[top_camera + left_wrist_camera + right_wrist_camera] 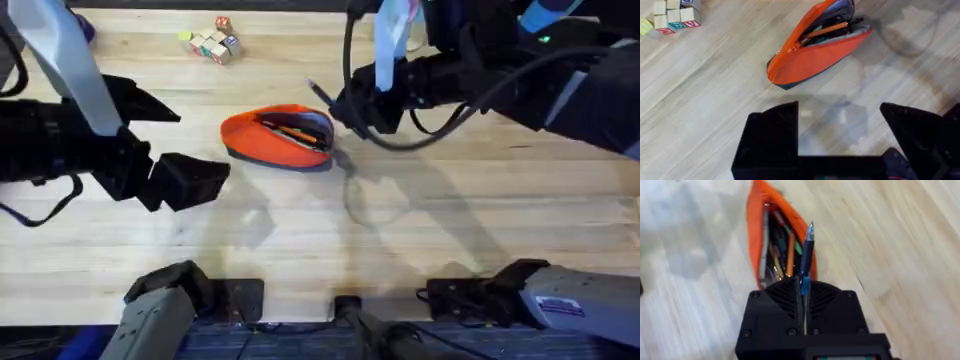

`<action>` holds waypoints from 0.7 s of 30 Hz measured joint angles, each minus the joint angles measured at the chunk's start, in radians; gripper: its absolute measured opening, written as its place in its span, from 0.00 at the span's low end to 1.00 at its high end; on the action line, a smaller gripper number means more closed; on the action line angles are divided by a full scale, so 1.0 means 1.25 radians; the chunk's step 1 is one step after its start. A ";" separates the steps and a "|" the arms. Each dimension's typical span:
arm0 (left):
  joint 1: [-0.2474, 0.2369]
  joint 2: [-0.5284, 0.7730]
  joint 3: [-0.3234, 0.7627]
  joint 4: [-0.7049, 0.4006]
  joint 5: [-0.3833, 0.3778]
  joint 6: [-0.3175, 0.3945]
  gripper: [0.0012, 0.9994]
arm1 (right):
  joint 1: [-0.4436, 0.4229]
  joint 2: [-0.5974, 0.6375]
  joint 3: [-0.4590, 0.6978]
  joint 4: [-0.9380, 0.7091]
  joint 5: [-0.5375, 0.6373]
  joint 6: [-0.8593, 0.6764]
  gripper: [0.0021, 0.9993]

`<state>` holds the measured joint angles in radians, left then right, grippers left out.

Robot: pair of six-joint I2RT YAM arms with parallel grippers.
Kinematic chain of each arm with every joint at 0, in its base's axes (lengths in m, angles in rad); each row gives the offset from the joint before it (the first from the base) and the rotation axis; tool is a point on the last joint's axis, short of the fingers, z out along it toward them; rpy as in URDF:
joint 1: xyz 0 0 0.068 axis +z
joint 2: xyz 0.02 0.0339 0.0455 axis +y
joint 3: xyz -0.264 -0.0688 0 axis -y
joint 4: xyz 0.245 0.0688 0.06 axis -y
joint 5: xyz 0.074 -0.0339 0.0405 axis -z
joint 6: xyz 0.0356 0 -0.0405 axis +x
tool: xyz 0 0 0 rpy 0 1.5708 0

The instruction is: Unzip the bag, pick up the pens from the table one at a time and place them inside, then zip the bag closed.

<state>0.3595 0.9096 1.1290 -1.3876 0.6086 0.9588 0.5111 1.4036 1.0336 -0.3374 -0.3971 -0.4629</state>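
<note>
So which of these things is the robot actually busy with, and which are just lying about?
In use: the open orange bag, the blue pen in the right gripper, the orange pen already inside.
Lying about: the toy blocks.

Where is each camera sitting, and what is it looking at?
Overhead: sits above the table, looking down and forward; shows both arms, the left gripper and right gripper.
Left wrist: rides the left arm, facing the open orange pencil pouch and toy blocks; its own black fingers show, spread apart.
Right wrist: rides the right arm, looking into the pouch; its fingers pinch a blue pen.
All three views share the pouch.
</note>
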 joint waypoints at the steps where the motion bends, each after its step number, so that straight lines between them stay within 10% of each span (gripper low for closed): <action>1: 0.000 0.000 0.000 0.000 0.000 0.000 0.99 | 0.004 0.000 0.000 0.000 -0.008 -0.025 0.03; 21: 0.000 0.000 0.000 0.000 0.000 0.000 0.99 | 0.104 0.097 0.000 0.126 -0.036 -0.184 0.03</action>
<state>0.3595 0.9098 1.1290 -1.3872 0.6086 0.9588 0.6415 1.5248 1.0336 -0.1799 -0.4423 -0.6931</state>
